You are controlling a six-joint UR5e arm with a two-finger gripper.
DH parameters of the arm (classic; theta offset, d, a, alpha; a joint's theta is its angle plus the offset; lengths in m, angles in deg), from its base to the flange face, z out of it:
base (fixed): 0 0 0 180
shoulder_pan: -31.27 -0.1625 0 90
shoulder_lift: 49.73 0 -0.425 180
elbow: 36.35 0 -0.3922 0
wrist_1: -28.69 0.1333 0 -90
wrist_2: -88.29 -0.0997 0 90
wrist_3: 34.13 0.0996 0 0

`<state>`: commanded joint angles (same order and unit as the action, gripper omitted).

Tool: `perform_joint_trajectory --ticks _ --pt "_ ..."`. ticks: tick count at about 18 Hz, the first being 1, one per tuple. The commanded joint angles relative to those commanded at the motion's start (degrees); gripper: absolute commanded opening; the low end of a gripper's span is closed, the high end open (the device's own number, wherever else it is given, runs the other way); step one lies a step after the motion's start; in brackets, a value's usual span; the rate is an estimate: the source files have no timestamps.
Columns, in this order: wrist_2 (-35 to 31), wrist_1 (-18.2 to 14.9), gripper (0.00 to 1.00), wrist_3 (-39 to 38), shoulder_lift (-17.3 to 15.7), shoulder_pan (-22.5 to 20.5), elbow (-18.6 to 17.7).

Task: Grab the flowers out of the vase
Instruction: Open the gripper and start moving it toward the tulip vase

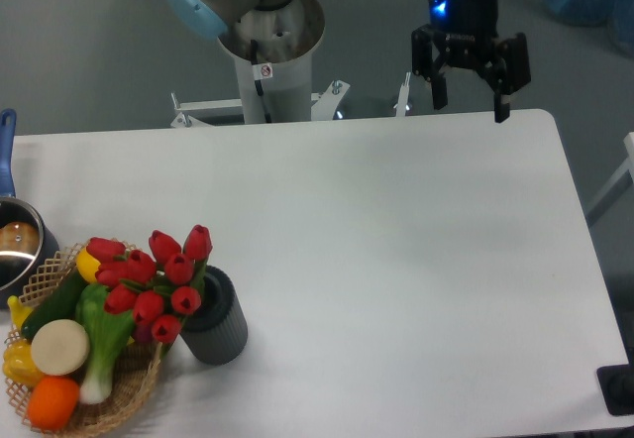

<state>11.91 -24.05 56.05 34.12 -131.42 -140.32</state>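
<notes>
A bunch of red tulip flowers [158, 274] leans out of the dark grey ribbed vase [216, 321] at the table's front left, the buds tipping left over a basket. My gripper [470, 108] hangs at the table's far right edge, far from the vase. Its two black fingers stand apart, open, with nothing between them.
A wicker basket [124, 398] with a leek, an orange, a lemon and other vegetables sits right beside the vase on its left. A steel pot [18, 245] with a blue handle stands at the left edge. The arm's base column [269, 61] rises behind the white table [396, 260].
</notes>
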Motion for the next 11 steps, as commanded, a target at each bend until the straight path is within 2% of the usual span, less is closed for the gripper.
perform_joint_trajectory --ticks 5,8,11 --pt "0.4 0.0 1.0 -0.5 0.1 0.2 0.0" --pt "3.5 0.2 1.0 -5.3 0.1 0.2 -0.9" --pt "4.7 2.3 1.0 -9.3 0.1 0.5 -1.2"
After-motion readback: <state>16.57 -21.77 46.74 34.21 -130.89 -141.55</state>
